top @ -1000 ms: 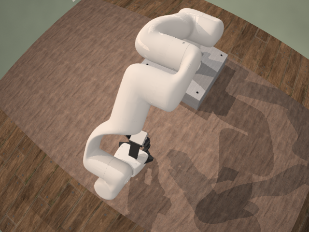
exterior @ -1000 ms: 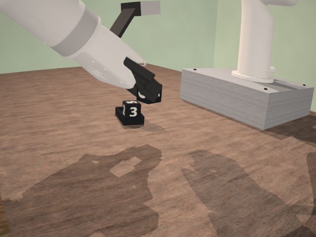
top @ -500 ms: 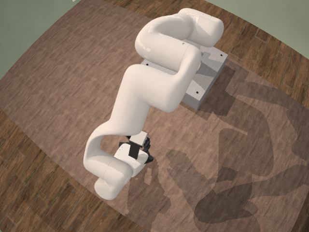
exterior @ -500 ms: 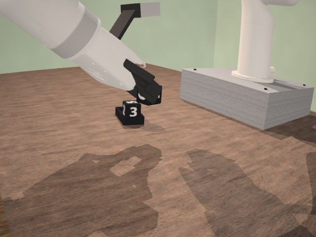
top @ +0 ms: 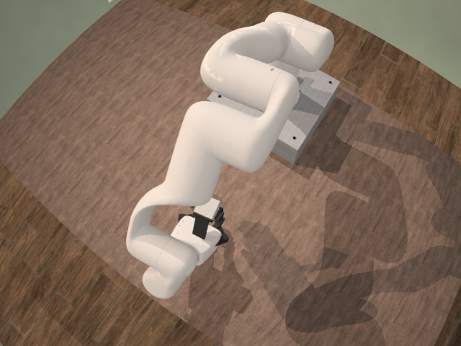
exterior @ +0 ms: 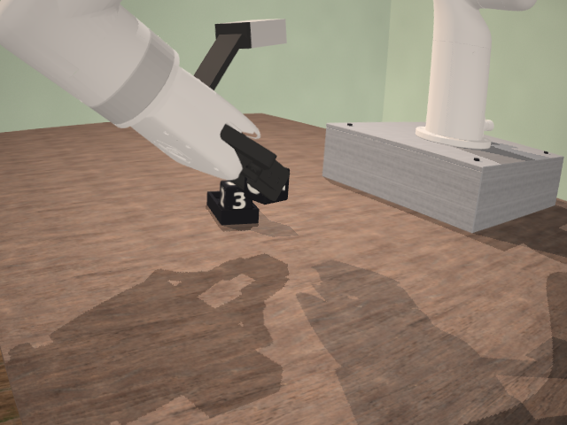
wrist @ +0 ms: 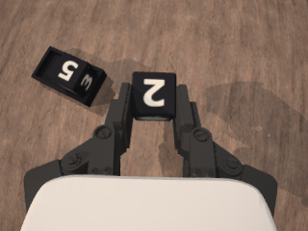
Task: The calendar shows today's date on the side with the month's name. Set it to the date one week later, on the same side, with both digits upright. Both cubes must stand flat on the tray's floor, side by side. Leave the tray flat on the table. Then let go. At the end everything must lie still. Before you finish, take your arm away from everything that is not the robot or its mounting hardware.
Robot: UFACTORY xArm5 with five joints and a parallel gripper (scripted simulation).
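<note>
The black tray [exterior: 240, 216] [wrist: 48, 63] lies flat on the table. One black cube [exterior: 235, 197] [wrist: 67, 70] stands in one end, with a 5 on top and a 3 toward the tray's short end; the other end is empty. Part of another white mark shows on its left side in the exterior view. My gripper [wrist: 153, 97] is shut on the other black cube [wrist: 153, 107] [exterior: 265, 199], beside the tray and above the table. That cube's 2 faces the wrist camera, upside down in that view. The month's name is not visible. In the top view the arm hides the tray.
The grey base block [top: 284, 148] [exterior: 398, 171] carries the arm's foot. The wrist camera's housing [top: 207, 208] [exterior: 267, 33] sticks out from the wrist. Shadows of the arm fall across the wooden table top [top: 93, 93] [exterior: 114, 182].
</note>
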